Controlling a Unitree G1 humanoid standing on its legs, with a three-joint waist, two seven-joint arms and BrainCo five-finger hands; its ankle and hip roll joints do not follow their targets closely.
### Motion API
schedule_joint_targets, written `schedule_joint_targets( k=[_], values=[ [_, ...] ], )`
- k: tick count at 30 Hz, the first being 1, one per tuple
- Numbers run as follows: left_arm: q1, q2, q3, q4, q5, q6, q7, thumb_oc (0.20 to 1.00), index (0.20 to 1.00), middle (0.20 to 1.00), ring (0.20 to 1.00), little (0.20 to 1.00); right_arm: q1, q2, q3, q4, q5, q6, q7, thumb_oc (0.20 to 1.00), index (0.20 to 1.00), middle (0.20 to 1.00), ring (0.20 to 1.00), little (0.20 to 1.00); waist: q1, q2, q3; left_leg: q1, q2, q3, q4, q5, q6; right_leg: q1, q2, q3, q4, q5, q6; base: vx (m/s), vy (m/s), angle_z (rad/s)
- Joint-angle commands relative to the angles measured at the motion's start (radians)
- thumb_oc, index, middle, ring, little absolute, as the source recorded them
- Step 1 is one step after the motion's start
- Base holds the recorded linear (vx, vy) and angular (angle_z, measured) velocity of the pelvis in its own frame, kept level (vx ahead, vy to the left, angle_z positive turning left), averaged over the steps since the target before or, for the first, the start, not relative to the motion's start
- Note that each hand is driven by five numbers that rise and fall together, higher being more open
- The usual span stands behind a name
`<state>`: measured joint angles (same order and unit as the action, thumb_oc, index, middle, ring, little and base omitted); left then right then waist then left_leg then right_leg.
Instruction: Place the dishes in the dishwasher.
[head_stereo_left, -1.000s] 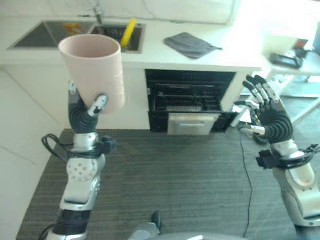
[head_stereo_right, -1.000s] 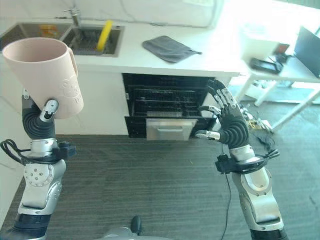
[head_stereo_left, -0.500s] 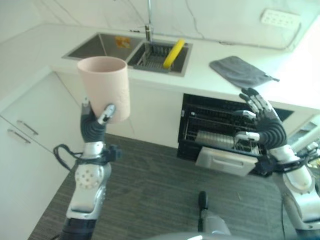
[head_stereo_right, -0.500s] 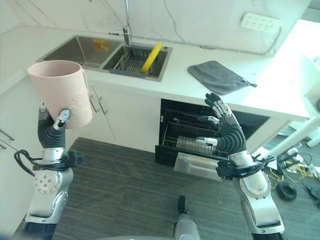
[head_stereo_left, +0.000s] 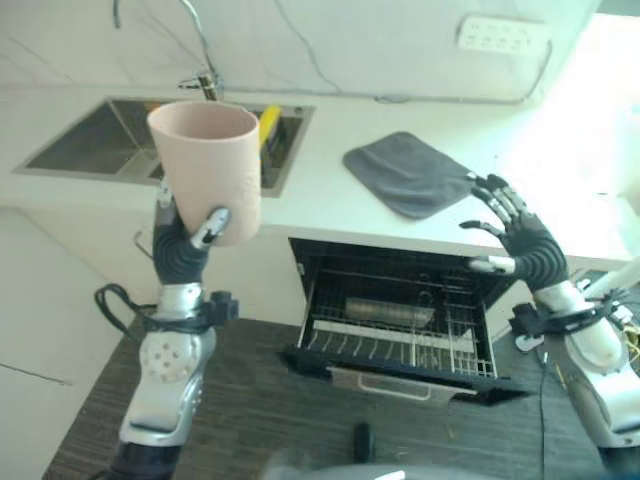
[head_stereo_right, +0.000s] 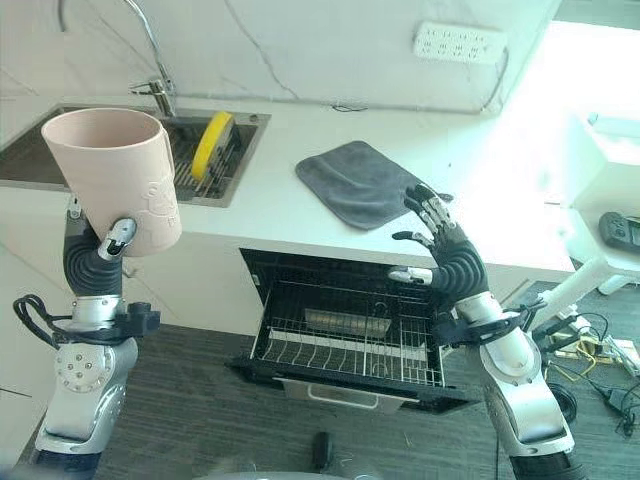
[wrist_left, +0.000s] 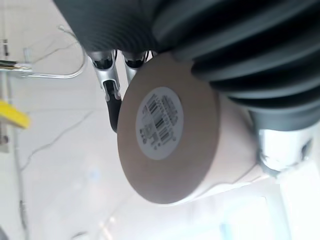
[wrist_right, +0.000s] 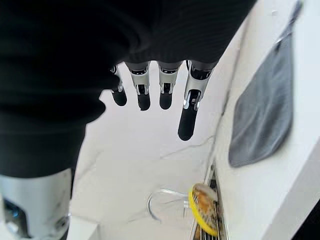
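A tall pink cup (head_stereo_left: 208, 169) stands upright in my left hand (head_stereo_left: 185, 243), raised in front of the sink; the fingers and thumb curl round its lower part. Its round base with a white sticker (wrist_left: 161, 123) faces the left wrist view. The dishwasher (head_stereo_left: 400, 325) under the counter is open, its wire rack (head_stereo_right: 350, 343) pulled out with something long lying at the back of it. My right hand (head_stereo_left: 527, 247) is held up open above the rack's right side, fingers (wrist_right: 188, 112) spread, holding nothing. A yellow dish (head_stereo_right: 211, 142) stands on edge in the sink's rack.
A grey cloth (head_stereo_left: 410, 172) lies on the white counter (head_stereo_right: 300, 215) above the dishwasher. The double sink (head_stereo_left: 95, 150) with a tall tap (head_stereo_right: 155, 58) is at the left. A wall socket (head_stereo_right: 459, 43) is on the back wall. Dark flooring lies below.
The whole picture has shifted, so the camera moved. The dishwasher's rack now shows further out and more from the front. Both hands keep their poses, the cup still held.
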<state>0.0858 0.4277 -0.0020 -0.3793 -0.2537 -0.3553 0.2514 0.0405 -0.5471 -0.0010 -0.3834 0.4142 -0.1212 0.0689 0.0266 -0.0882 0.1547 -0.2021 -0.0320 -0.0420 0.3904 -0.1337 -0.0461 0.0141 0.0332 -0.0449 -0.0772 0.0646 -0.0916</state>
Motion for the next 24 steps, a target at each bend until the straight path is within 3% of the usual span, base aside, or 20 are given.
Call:
schedule_joint_targets(
  k=[1,3,5,14,20,24],
  values=[
    [-0.049,0.058,0.016,-0.012,0.053,-0.093,0.015,0.2,0.2,0.2,0.2,0.2,-0.066,-0.017,-0.002,-0.057,-0.014,-0.078,-0.03,1.0,1.0,1.0,1.0,1.0,-0.012,0.045,-0.021,0.249,0.069,0.048,-0.313,0.07,-0.006,0.056,-0.135,-0.064,-0.01,-0.016,0.212,0.01,0.1,-0.48],
    [-0.078,0.067,-0.001,0.026,0.061,-0.1,0.032,0.2,0.2,0.2,0.2,0.2,-0.079,-0.014,-0.001,-0.043,-0.009,-0.08,-0.04,1.0,1.0,1.0,1.0,1.0,-0.022,0.056,-0.039,0.3,0.073,0.026,-0.421,0.082,-0.004,0.05,-0.13,-0.06,-0.01,-0.014,0.212,0.02,0.144,-0.29],
    [-0.08,0.058,0.003,0.019,0.069,-0.089,0.03,0.2,0.2,0.2,0.2,0.2,-0.038,0.001,-0.035,-0.066,0.015,-0.071,-0.02,1.0,1.0,1.0,1.0,1.0,-0.039,0.065,-0.062,0.335,0.088,0.054,-0.478,0.084,-0.012,0.055,-0.133,-0.074,-0.01,-0.023,0.218,0.06,0.164,-0.32],
    [-0.047,0.066,0.042,0.014,0.022,-0.099,0.003,0.2,0.2,0.2,0.2,0.2,0.019,0.026,-0.081,-0.115,-0.012,-0.048,-0.023,1.0,1.0,1.0,1.0,1.0,-0.052,0.06,-0.071,0.343,0.061,0.052,-0.478,0.047,0.015,0.04,-0.179,-0.076,-0.01,0.006,0.257,0.02,0.184,0.08],
    [-0.067,0.056,0.031,-0.011,-0.007,-0.093,-0.017,0.2,0.2,0.2,0.2,0.2,0.021,0.017,-0.108,-0.127,-0.003,-0.043,-0.004,1.0,1.0,1.0,1.0,1.0,-0.058,0.035,-0.043,0.33,0.04,0.033,-0.478,0.035,0.042,-0.022,-0.207,-0.067,0.019,0.035,0.284,-0.01,0.173,0.02],
    [-0.072,0.054,0.021,-0.023,-0.002,-0.084,-0.019,0.2,0.2,0.2,0.2,0.2,0.015,0.021,-0.088,-0.132,-0.018,-0.039,0.002,1.0,1.0,1.0,1.0,1.0,-0.052,0.014,-0.027,0.321,0.044,0.03,-0.478,0.033,0.048,-0.038,-0.196,-0.066,0.023,0.046,0.295,-0.04,0.007,-0.12]
  ],
)
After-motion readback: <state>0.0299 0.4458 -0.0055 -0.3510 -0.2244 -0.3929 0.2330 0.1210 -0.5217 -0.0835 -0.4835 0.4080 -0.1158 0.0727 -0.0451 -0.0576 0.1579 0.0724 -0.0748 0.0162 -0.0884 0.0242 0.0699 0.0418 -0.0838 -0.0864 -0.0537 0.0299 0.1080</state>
